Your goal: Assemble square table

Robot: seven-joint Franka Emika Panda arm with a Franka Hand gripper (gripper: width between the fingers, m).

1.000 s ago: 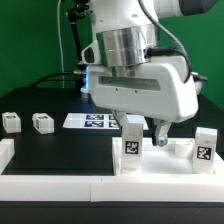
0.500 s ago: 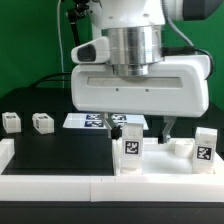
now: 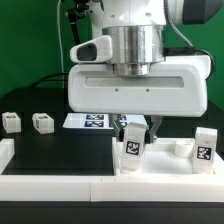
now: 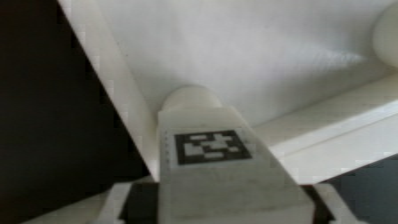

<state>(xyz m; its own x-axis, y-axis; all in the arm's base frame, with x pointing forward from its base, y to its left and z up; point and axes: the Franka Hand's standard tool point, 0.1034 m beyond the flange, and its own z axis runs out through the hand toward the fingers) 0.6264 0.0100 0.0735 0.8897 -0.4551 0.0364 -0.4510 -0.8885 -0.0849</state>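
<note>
My gripper (image 3: 137,129) reaches down over the white square slab (image 3: 165,165) at the front right and is shut on an upright white leg (image 3: 131,150) that stands on the slab. In the wrist view the tagged leg (image 4: 214,148) fills the gap between my fingers (image 4: 132,204), over the slab's rimmed hollow face (image 4: 267,60). A second leg (image 3: 204,148) stands upright at the slab's right end. Two more legs (image 3: 11,122) (image 3: 42,122) lie loose on the black worktop at the exterior view's left.
The marker board (image 3: 95,121) lies flat behind the gripper. A low white wall (image 3: 55,186) edges the worktop's front and left side. The gripper's wide body hides the area behind the slab.
The gripper has turned about its vertical axis from an angled stance to broadside, staying over the same leg. The other legs and the slab have not moved.
</note>
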